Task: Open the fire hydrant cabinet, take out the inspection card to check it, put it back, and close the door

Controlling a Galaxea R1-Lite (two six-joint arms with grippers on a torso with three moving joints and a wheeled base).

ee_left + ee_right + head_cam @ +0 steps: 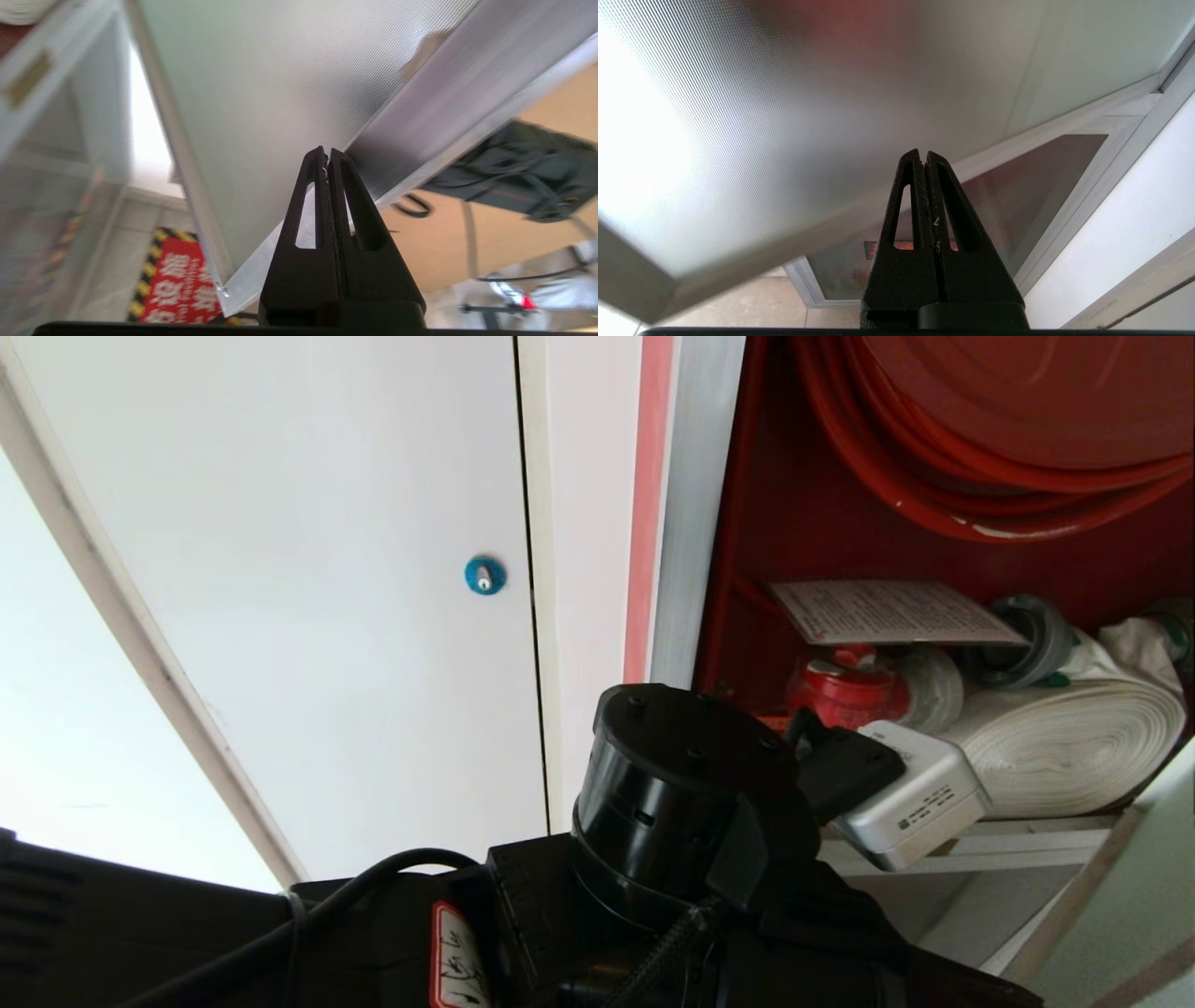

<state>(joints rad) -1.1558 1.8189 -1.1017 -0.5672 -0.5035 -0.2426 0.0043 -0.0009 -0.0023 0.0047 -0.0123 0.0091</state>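
Note:
The fire hydrant cabinet (695,504) stands open, its silver frame edging a red interior. Inside, the inspection card (887,613) lies flat above the red valve (845,686), beside the rolled white hose (1074,747) and under the red hose reel (1008,429). The door (280,93), frosted glass in an aluminium frame, is swung out. My left gripper (325,151) is shut and empty, with its tips close to the door's frame rail. My left arm (681,784) reaches toward the cabinet's lower part. My right gripper (923,153) is shut and empty, close under frosted glass (784,93).
A white door with a blue round lock (485,576) fills the wall left of the cabinet. A smaller dark glass panel (1017,186) sits low beside a white wall. A red floor sign with yellow-black stripes (180,284) and black gear with cables (514,168) lie below.

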